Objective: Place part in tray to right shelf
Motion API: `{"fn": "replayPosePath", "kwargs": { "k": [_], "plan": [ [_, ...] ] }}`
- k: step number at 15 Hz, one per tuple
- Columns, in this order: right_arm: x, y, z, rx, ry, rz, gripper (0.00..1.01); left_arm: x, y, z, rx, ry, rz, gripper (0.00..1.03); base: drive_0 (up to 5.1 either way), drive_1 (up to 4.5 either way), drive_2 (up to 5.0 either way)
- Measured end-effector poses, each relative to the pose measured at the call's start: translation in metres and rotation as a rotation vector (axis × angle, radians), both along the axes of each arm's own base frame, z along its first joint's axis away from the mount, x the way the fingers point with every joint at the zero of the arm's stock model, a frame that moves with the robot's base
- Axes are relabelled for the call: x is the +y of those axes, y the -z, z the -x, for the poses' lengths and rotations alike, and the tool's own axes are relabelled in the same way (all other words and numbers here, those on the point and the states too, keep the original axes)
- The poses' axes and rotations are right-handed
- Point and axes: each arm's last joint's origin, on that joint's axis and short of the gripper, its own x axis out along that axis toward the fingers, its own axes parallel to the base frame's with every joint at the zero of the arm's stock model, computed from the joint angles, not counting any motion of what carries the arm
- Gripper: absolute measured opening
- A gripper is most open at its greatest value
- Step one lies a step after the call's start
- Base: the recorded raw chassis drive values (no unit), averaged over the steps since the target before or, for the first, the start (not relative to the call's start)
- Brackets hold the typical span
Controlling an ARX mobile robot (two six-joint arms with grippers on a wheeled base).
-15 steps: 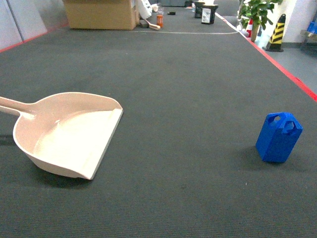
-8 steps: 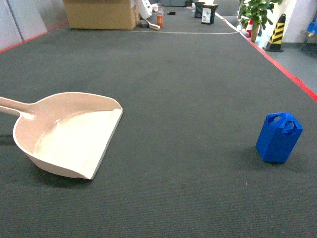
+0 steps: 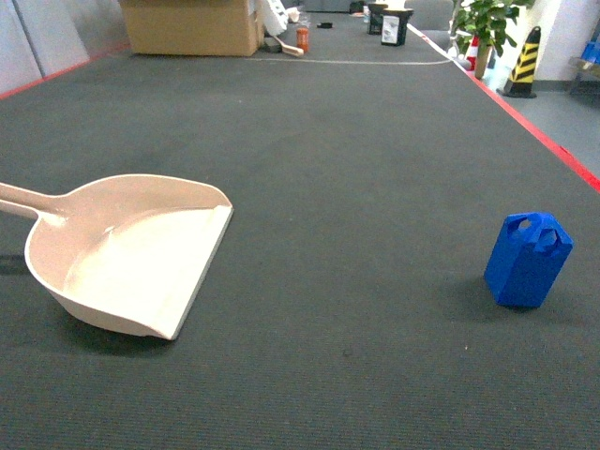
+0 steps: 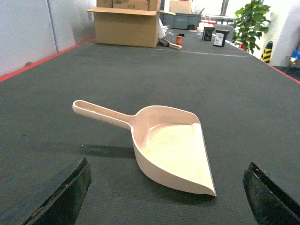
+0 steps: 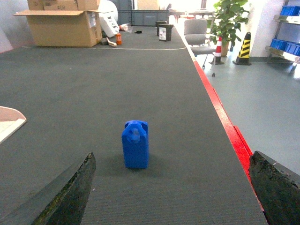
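The bright-blue part stands upright on the dark carpet at the right, also in the right wrist view as the part. The cream tray lies at the left with its handle pointing left, and it holds nothing. My left gripper is open, its dark fingers wide apart just short of the tray. My right gripper is open too, a little back from the part, with nothing between its fingers. Neither gripper shows in the head view.
A red line borders the carpet on the right, with grey floor beyond. Far back stand a cardboard box, a potted plant and a striped cone. Blue bins sit on a shelf at the far right.
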Motion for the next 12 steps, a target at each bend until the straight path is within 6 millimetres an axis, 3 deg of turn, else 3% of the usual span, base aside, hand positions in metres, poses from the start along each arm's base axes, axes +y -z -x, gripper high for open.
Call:
{"fn": "replayPosePath", "kwargs": {
  "k": [12],
  "plan": [
    [0.0000,0.0001,0.0000,0.000,0.000,0.000,0.98,0.0000,0.0000,0.0000,0.000,0.000,0.000,0.98,0.0,0.00,0.0]
  ]
}}
